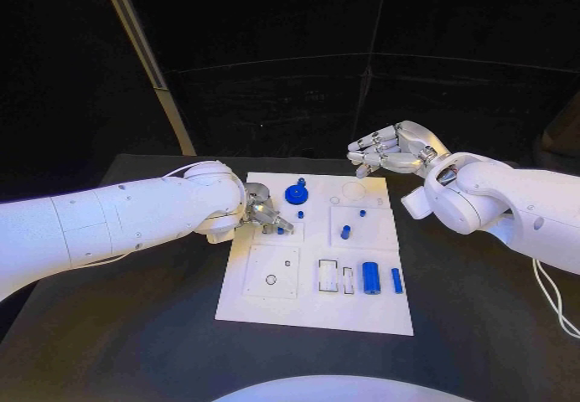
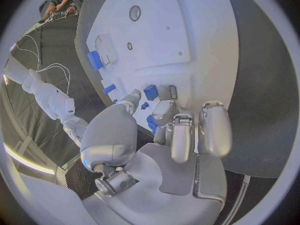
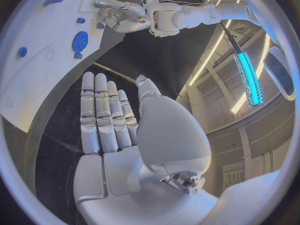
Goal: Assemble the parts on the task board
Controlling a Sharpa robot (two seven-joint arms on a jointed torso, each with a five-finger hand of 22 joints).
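Observation:
The white task board point(image 1: 272, 251) lies in the middle of the table. My left hand point(image 1: 268, 213) hangs over its left edge with fingers point(image 2: 181, 135) curled down toward the board. Just past the fingertips stands a small blue peg point(image 1: 300, 214), and I see nothing gripped. A blue disc with a knob point(image 1: 296, 194) sits near the far edge. A blue cylinder point(image 1: 346, 232) stands mid-board, and two longer blue cylinders point(image 1: 371, 276) lie at the near right. My right hand point(image 1: 389, 149) floats above the far right corner with its fingers point(image 3: 103, 115) straight, side by side and empty.
A rectangular slot point(image 1: 328, 275) and a square plate with a round hole point(image 1: 271, 279) are on the board's near half. Black table point(image 1: 484, 318) surrounds the board. A slanted pole point(image 1: 157, 84) rises behind the table at the left.

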